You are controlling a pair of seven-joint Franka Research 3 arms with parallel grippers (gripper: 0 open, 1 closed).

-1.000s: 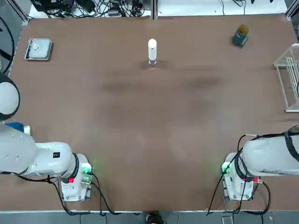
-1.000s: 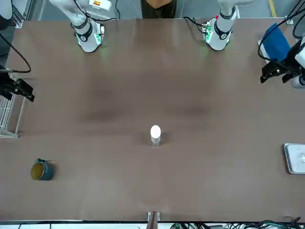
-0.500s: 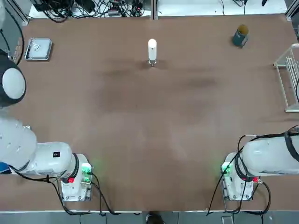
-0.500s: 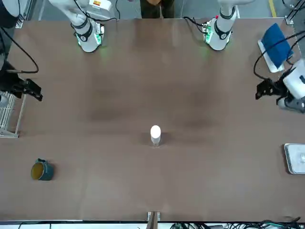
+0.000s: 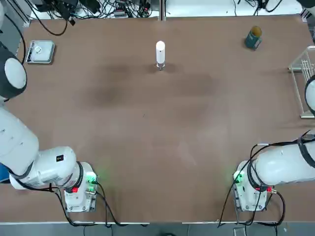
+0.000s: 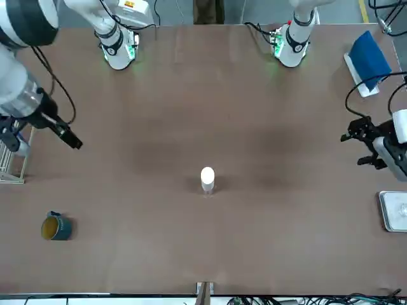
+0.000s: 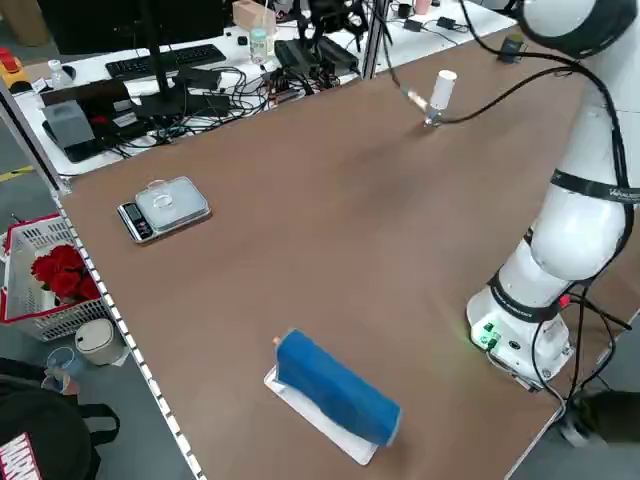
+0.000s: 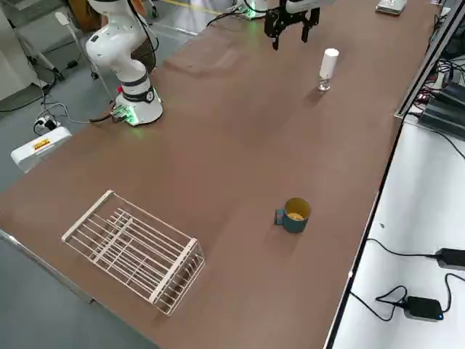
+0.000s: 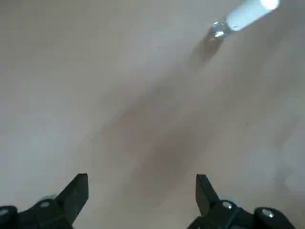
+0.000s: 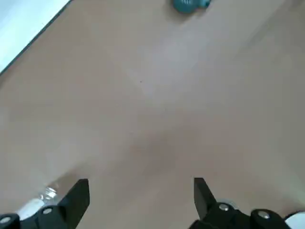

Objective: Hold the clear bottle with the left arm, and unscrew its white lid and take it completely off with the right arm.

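Observation:
The clear bottle (image 5: 160,64) stands upright near the table's far edge, midway across, with the long white lid (image 5: 160,49) on top of it; it also shows in the front view as bottle (image 6: 207,188) and lid (image 6: 207,175). My left gripper (image 6: 356,148) hovers open well to the robot's left of it, holding nothing. In the left wrist view its open gripper (image 9: 140,183) faces bare table, and the bottle (image 9: 219,30) lies far ahead. My right gripper (image 6: 72,142) hangs far to the robot's right, and the right wrist view shows that gripper (image 10: 140,186) open and empty.
A teal mug (image 5: 254,37) stands at the far right corner, with a wire rack (image 5: 305,83) at the right edge. A small scale (image 5: 40,51) sits far left. A blue roll on a white base (image 6: 367,60) lies near the left arm's side.
Both arms have swung out over the table toward the far side, each gripper moving nearer the bottle's row. The bottle has not moved.

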